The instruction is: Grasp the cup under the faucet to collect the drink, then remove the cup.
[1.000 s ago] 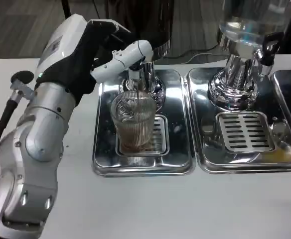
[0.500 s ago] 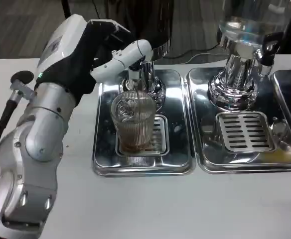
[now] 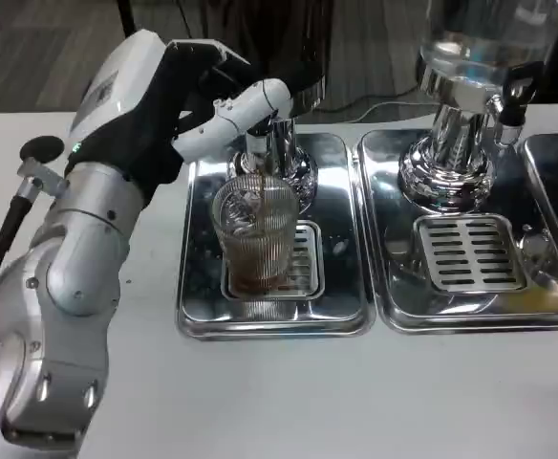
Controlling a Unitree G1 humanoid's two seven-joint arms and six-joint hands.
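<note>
The white surface point(image 3: 279, 402) spreads below and to the right of the left robot hand point(image 3: 179, 91), which is raised at its far left part. Three steel trays sit side by side on it. The left tray point(image 3: 200, 287) lies just right of and below the robot hand; the middle tray point(image 3: 394, 277) is well apart from it, further right. A dark dispenser point(image 3: 279, 38) stands at the back of the left tray, close beside the robot hand, and a clear dispenser point(image 3: 470, 57) stands on a chrome base at the back of the middle tray.

The silver left forearm point(image 3: 59, 277) rises from the lower left corner to the robot hand. One white finger point(image 3: 236, 110) reaches right to the faucet point(image 3: 260, 143) of the dark dispenser and seems to press on its top; whether the other fingers are curled or spread I cannot tell, since they are hidden behind the back of the robot hand.

The cup point(image 3: 255, 229), ribbed and clear, stands upright on the grate point(image 3: 303, 258) of the left tray, just below the reaching finger and directly under the faucet, untouched by the robot hand. A thin brown stream point(image 3: 257, 186) falls into it, and brown drink fills its lower part.
</note>
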